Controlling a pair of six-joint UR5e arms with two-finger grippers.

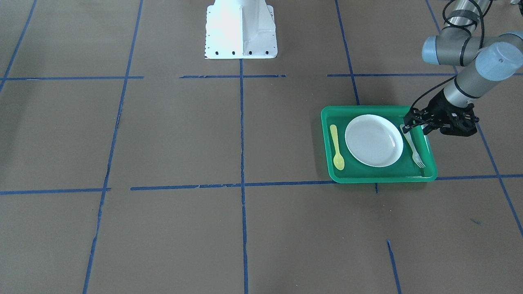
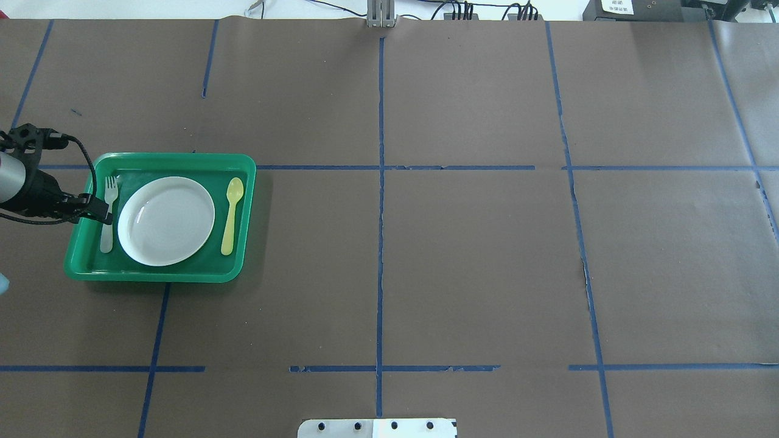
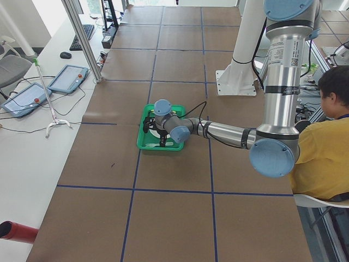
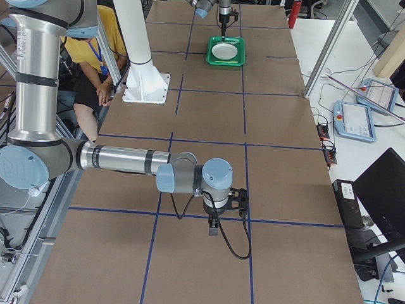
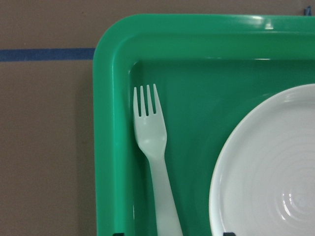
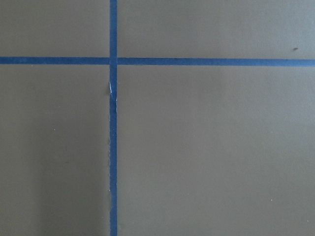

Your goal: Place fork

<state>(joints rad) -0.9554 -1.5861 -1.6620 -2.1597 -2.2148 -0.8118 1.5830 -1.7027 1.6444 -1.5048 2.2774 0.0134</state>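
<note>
Left wrist-mounted view: the fork [image 5: 155, 162] lies flat in the green tray [image 5: 110, 147] beside the plate [image 5: 266, 172], between the spread fingers of the left tool [image 1: 415, 130]. Placement appears done; the next move is a straight lift clear of the handle. Right tool [image 4: 214, 225] state: empty; whether open or closed, cannot tell.

Green tray [image 2: 176, 157] on brown-papered table [image 2: 462, 255], gridded with blue tape lines [image 2: 380, 243]. White plate [image 2: 166, 220] mid-tray. Yellow spoon [image 2: 231, 213] flat beside it, not touching (bowl end farthest in the overhead view). Seated person in yellow shirt [image 3: 322, 158] at table's edge.

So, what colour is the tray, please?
The rectangular plastic tray is green, clearest in the left wrist view.
</note>
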